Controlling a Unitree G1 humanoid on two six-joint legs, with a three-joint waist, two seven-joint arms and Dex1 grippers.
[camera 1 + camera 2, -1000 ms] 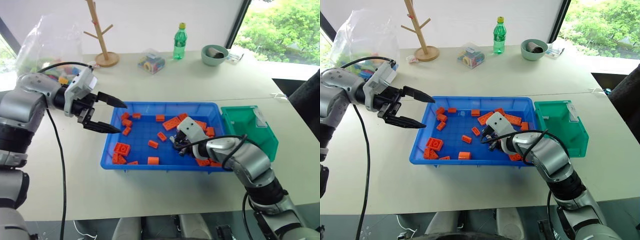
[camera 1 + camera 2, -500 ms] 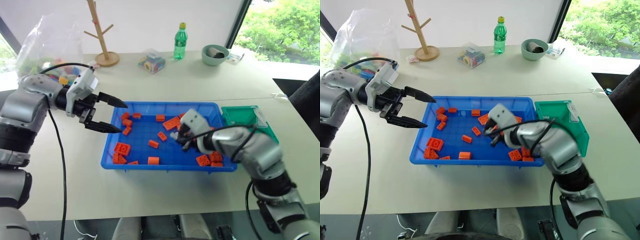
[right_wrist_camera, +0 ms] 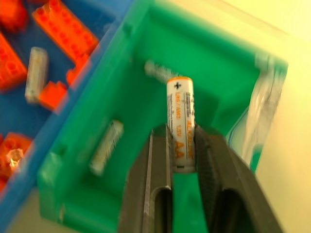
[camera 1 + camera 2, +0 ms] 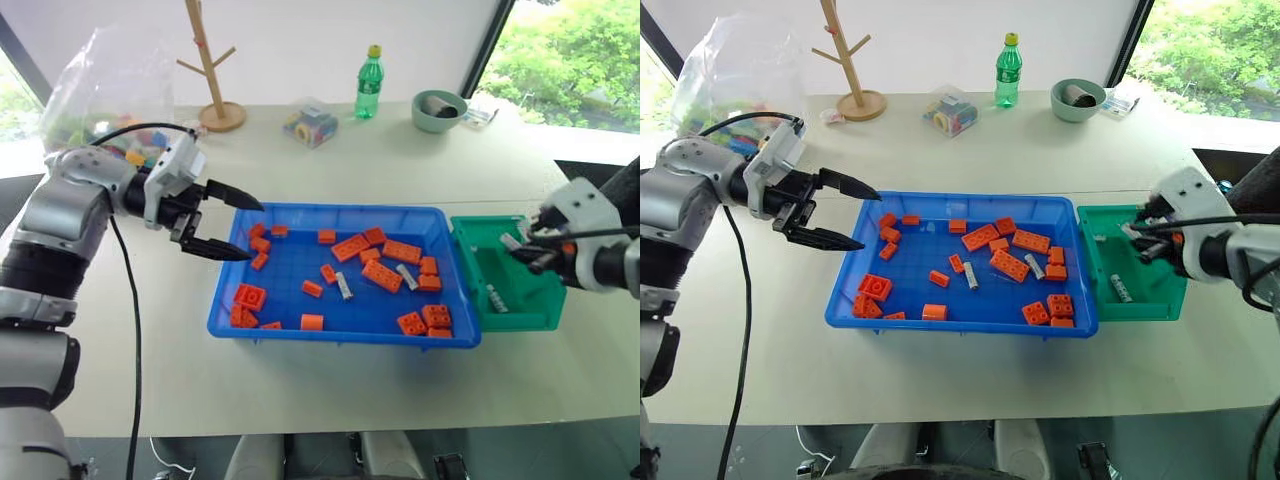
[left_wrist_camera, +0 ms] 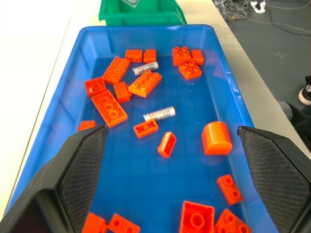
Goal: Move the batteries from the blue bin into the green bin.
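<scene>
The right gripper [image 3: 181, 145] hangs over the green bin [image 4: 528, 300], its fingers [image 3: 158, 179] pinching an AA battery [image 3: 180, 124] that stands upright between them; two other batteries lie on the bin's floor; two batteries [image 4: 344, 286] lie among orange bricks [image 4: 381, 274] in the blue bin [image 4: 330, 328], which sits at nine o'clock of the green bin; the left gripper [image 4: 232, 225] hovers at the blue bin's nine o'clock edge, fingers spread wide and empty.

You have open blue floor in the blue bin [image 4: 225, 305] between the left gripper [image 4: 232, 222] and the two batteries [image 4: 344, 286]; orange bricks [image 4: 381, 274] crowd them. Bare tabletop [image 4: 400, 165] lies beyond. The green bin [image 4: 545, 318] stands open-topped.
</scene>
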